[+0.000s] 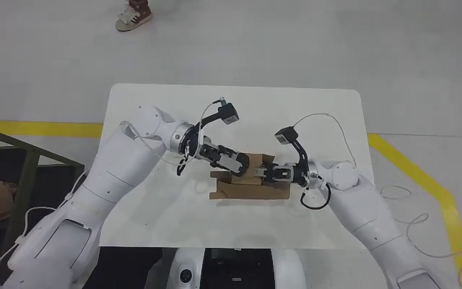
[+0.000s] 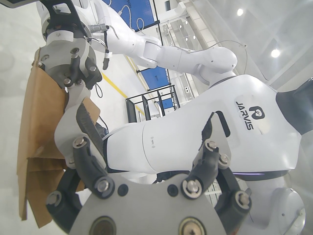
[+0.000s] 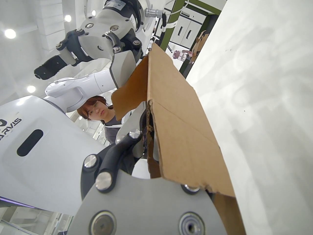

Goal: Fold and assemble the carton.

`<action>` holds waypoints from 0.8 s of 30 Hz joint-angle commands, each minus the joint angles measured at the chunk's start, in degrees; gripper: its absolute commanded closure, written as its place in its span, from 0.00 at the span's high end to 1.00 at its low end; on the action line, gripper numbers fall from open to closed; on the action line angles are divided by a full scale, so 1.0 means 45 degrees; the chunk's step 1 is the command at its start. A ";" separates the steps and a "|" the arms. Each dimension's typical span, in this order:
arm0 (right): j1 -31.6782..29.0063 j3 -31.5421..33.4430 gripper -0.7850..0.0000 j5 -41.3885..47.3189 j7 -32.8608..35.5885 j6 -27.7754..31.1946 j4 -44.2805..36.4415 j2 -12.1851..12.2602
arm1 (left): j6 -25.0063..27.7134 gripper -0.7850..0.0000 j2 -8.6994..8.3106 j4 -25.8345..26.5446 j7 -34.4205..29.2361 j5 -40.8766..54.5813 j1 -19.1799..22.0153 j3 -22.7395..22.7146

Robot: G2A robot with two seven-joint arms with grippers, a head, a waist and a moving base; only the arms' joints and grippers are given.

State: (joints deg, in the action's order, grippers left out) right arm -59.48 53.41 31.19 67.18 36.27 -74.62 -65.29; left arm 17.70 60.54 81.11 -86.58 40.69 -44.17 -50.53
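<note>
Calling this partway. The carton (image 1: 245, 185) is held up above the table (image 1: 325, 115), about midway along the edge nearest the robot and set back a little from it. The board is popped out of flat: walls stand up and the right wrist view shows a hollow inside. It isn't squared. Flaps hang loose, none tucked or closed.

The right gripper (image 1: 267, 173) is at the carton's end on its own side. It looks clamped on a wall, with one finger against the inner face and the board running down between the fingers. The other finger is hidden behind the board, so that's a judgement.

The left gripper (image 1: 234, 161) is spread wide and holds nothing. One finger pad (image 2: 88, 123) lies against a loose flap (image 2: 94, 107); the other finger is well clear in the air.

Left to do, as I read it: square the walls, fold the flaps in, close both ends. That's most of the job.

Around:
- a wrist cable (image 1: 320, 114) loops over the table
- a dark rack (image 1: 29, 173) stands on the floor off the table's left edge
- yellow floor tape (image 1: 50, 128)

In the way: both grippers crowd the same short carton, close together. There's little room to swing a flap without clipping the other gripper.
</note>
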 commanded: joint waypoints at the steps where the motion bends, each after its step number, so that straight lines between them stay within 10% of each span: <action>1: -0.0024 0.0060 0.00 0.0079 0.0005 0.0030 0.0021 0.0004 | -0.0055 1.00 0.0019 -0.0040 -0.0056 0.0469 -0.0039 -0.0089; 24: -0.0433 0.0788 0.00 0.0503 0.0194 -0.0011 -0.0649 0.0159 | -0.0074 1.00 -0.0354 -0.0660 -0.0073 0.0124 -0.1036 -0.1779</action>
State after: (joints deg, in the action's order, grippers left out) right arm -61.39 57.04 33.47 67.97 36.31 -77.37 -64.57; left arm 17.30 58.98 78.29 -86.98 41.32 -48.77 -58.33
